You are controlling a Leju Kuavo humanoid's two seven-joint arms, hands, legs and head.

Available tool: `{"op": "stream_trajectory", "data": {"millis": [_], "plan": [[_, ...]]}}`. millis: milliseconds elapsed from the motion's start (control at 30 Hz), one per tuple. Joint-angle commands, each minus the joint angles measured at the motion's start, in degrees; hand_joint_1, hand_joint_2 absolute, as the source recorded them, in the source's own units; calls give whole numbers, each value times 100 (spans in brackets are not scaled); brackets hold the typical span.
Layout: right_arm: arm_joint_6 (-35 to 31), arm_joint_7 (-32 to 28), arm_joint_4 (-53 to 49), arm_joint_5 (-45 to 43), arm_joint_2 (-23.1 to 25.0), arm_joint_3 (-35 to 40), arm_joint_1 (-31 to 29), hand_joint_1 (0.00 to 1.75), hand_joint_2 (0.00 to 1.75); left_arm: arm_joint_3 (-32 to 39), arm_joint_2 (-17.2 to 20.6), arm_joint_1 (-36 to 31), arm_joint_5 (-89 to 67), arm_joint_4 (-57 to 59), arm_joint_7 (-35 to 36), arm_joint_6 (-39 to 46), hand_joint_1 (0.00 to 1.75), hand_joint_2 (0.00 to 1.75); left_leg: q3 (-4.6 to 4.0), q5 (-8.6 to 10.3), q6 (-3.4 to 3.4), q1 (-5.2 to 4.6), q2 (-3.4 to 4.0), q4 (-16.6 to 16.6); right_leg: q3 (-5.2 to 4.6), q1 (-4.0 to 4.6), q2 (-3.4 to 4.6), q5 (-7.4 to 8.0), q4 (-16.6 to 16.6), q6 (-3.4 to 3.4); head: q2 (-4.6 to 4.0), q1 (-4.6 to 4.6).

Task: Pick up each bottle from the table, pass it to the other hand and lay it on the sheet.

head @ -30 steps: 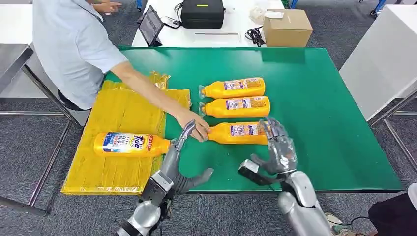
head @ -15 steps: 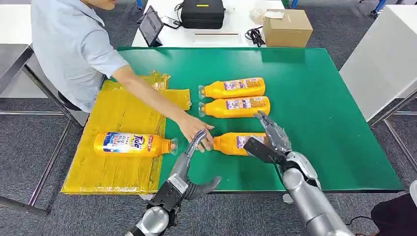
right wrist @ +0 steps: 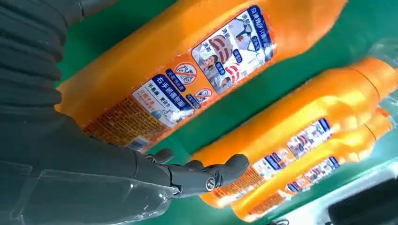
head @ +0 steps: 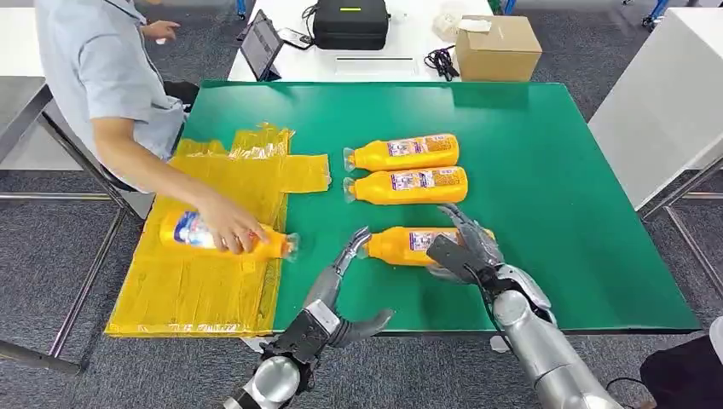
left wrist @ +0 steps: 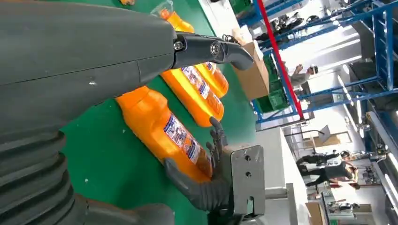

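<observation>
Three orange bottles lie on the green table [head: 546,170]: a far one [head: 402,153], a middle one [head: 407,185] and a near one [head: 407,244]. My right hand [head: 467,247] lies over the base end of the near bottle [left wrist: 159,126], fingers across its top and thumb low at its side, not closed on it. My right hand's fingers [right wrist: 197,171] reach past the near bottle [right wrist: 187,61] toward the middle bottle [right wrist: 291,131]. My left hand [head: 337,290] is open, fingers pointing at the near bottle's cap without touching it. A fourth bottle [head: 183,230] lies on the yellow sheet [head: 196,290] under a person's hand [head: 226,232].
The person [head: 94,77] sits at the table's left side, arm stretched over the sheet. Behind the green table, a white table carries a cardboard box [head: 498,47], a black case [head: 350,23] and a tablet [head: 262,44]. Another white table [head: 665,111] stands at the right.
The person's hand left the near bottle's cap and moved onto the bottle on the sheet. My right hand came down over the near bottle's base. My left hand shifted slightly right.
</observation>
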Motion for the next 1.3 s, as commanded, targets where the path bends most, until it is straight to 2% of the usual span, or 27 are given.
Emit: {"op": "stream_trajectory", "data": {"millis": [33, 167, 300, 533, 767, 1133, 1300], "plan": [[-7, 224, 544, 461, -341, 762, -378, 0, 175, -173, 74, -257, 115, 353, 303, -232, 0, 175, 12, -5, -7, 4, 11, 1, 12, 5, 8, -1, -4, -10, 0, 0], [390, 310, 352, 309, -677, 968, -288, 0, 175, -187, 62, -268, 177, 410, 437, -411, 0, 175, 11, -4, -8, 3, 0, 2, 14, 4, -4, -4, -2, -10, 0, 0], [226, 431, 323, 527, -921, 1117, -198, 0, 175, -176, 44, -279, 118, 479, 451, -345, 0, 175, 16, -2, -6, 2, -8, -2, 21, 3, -10, -4, -6, -9, 0, 0], [618, 847, 517, 791, -1415, 1599, -635, 0, 175, -153, 9, -319, 201, 539, 509, -494, 0, 175, 18, -5, -11, 5, 1, 6, 23, 6, -3, -2, -3, -14, 0, 0], [902, 803, 540, 421, -1513, 1582, -632, 0, 175, -189, -31, -375, 276, 661, 507, -555, 0, 175, 25, -10, -14, 8, 7, 6, 30, 10, 2, -4, -5, -16, 0, 0], [909, 802, 579, 315, -1541, 1601, -612, 0, 175, -211, -40, -402, 327, 714, 495, -573, 0, 175, 17, -3, -7, 2, 5, 1, 19, 3, 3, 1, -4, -8, 0, 0], [615, 735, 638, 294, -1362, 1484, -484, 0, 175, -258, -35, -418, 390, 761, 469, -559, 0, 175, 29, -9, -14, 10, 11, 1, 32, 12, 6, -1, -10, -16, 0, 0]]}}
